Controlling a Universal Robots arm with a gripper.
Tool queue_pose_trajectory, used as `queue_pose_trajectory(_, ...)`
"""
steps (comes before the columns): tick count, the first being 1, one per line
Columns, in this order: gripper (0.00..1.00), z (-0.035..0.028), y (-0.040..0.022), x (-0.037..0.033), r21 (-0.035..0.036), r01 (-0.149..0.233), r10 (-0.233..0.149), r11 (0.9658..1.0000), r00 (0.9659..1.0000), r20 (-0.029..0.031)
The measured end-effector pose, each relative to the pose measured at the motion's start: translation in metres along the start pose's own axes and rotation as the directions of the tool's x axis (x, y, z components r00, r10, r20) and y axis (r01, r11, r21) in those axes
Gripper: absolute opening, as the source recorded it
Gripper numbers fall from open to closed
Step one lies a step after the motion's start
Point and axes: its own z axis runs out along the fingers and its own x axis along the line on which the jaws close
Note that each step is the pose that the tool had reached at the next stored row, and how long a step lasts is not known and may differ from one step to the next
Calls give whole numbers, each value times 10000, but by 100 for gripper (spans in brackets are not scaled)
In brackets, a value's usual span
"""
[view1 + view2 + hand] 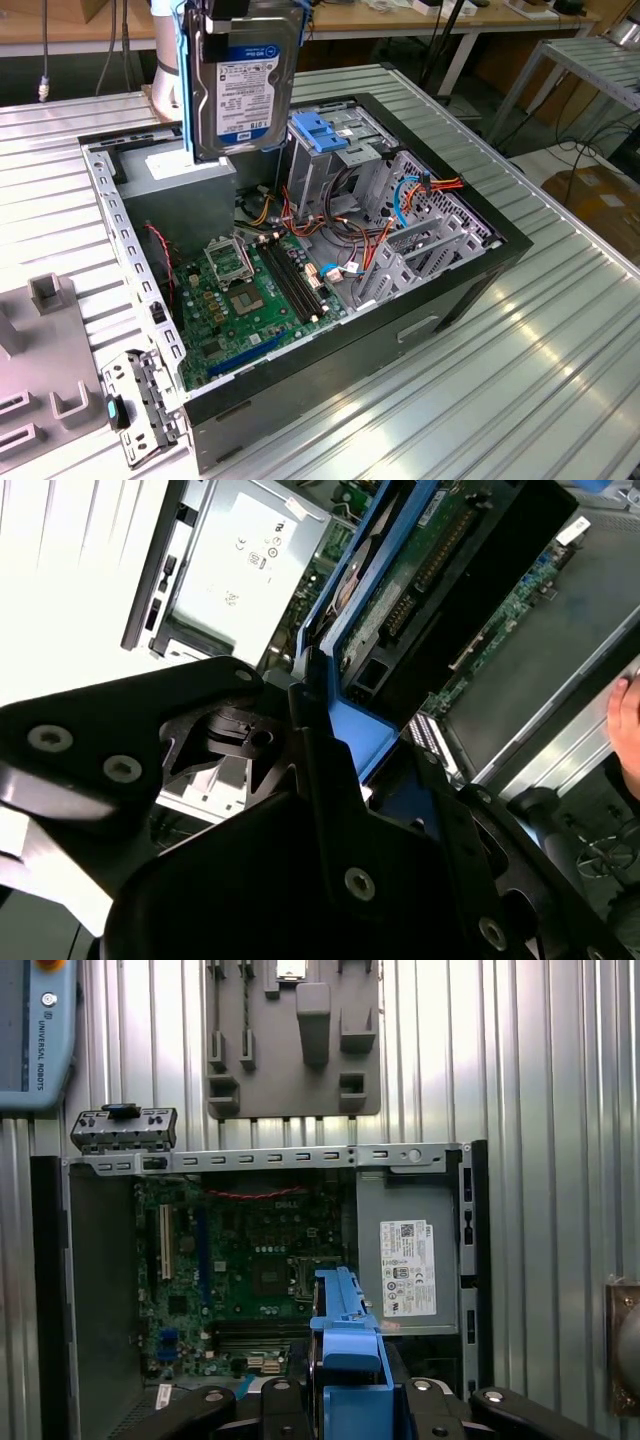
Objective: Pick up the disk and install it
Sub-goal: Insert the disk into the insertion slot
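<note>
The disk, a dark hard drive with a white-and-blue label and blue side rails, hangs upright above the far left corner of the open computer case. My gripper is shut on the disk, its black fingers pressing on both sides of the blue rail. In the second wrist view the gripper clamps the disk edge-on, with its green circuit board showing. The metal drive cage, topped by a blue plastic bracket, stands inside the case to the exterior view's right of the disk.
Below the disk sits the grey power-supply box, with the motherboard and bundled cables beside it. A grey fixture plate lies on the ribbed metal table. A person's hand is near the case, and a teach pendant lies nearby.
</note>
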Motion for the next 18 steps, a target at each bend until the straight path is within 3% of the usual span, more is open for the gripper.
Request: queue_pose_trajectory(18,37,3,-3,87,1,0,0,10000,10000,-26)
